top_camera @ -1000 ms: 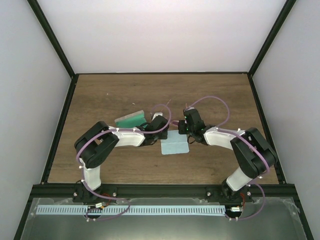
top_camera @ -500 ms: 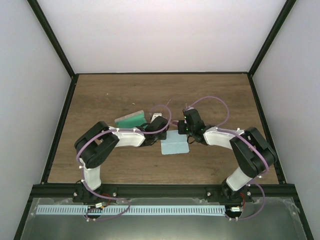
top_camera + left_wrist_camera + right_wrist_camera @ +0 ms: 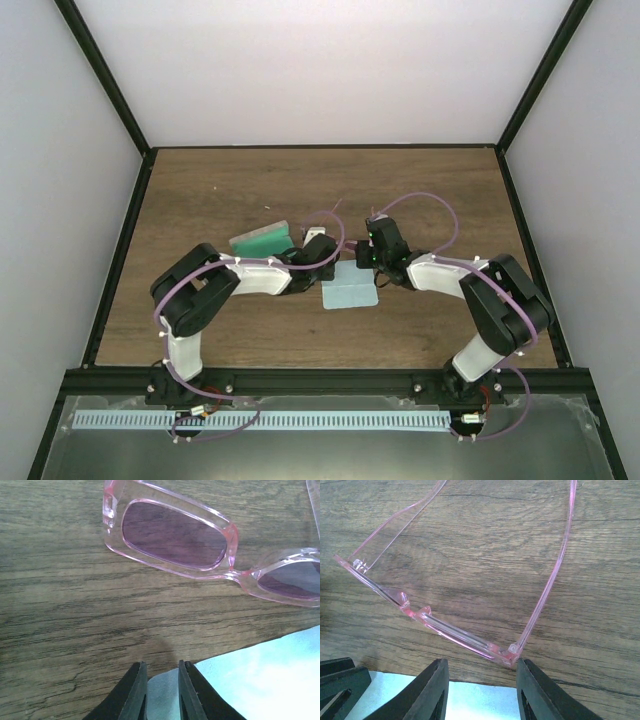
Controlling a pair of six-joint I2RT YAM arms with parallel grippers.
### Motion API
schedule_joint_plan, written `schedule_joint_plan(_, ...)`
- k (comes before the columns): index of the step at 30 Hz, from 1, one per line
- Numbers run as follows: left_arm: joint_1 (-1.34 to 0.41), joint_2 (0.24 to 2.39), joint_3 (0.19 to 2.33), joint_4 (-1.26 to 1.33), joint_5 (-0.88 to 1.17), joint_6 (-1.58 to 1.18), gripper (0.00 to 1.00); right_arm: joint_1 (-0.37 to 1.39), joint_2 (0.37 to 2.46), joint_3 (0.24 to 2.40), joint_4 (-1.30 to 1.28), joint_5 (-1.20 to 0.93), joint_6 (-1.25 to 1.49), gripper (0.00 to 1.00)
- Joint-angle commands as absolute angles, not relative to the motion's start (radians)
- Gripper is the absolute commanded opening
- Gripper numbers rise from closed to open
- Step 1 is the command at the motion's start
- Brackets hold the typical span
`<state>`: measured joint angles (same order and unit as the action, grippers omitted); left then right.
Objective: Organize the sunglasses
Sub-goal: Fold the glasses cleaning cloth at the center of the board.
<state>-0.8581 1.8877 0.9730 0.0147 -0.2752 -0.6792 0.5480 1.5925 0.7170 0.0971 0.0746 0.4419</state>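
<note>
The sunglasses lie on the wood with pink clear frame and magenta lenses, arms unfolded. In the top view they sit between both grippers. My left gripper hovers just short of the frame's front, jaws a little apart, and only the light blue cloth shows through the gap. My right gripper is open in front of the frame. The frame's hinge corner sits right at the tip of one of its fingers; whether they touch is unclear.
The light blue cloth lies flat just in front of both grippers. The grey case with green lining stands open to the left, behind my left arm. Black rails edge the table on all sides.
My left gripper's jaws have parted from shut to slightly open. The right gripper and the sunglasses stay where they were.
</note>
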Motion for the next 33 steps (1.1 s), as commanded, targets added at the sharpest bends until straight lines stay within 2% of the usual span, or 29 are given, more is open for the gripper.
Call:
schedule_joint_plan(1, -0.863, 1.919, 0.973, -0.007, -0.261, -0.680, 0.17, 0.541, 1.573, 0.719, 0.098, 0.087, 0.441, 0.39)
schedule_joint_plan(9, -0.864, 1.922, 0.969, -0.008, -0.276, -0.676, 0.04, 0.541, 1.578, 0.721, 0.099, 0.085, 0.441, 0.38)
schedule_joint_plan(24, -0.863, 1.810, 0.918, 0.040, -0.268, -0.664, 0.04, 0.541, 1.581, 0.723, 0.101, 0.083, 0.444, 0.39)
schedule_joint_plan(33, -0.863, 1.825, 0.930, 0.046, -0.244, -0.660, 0.04, 0.541, 1.601, 0.722, 0.111, 0.062, 0.442, 0.39)
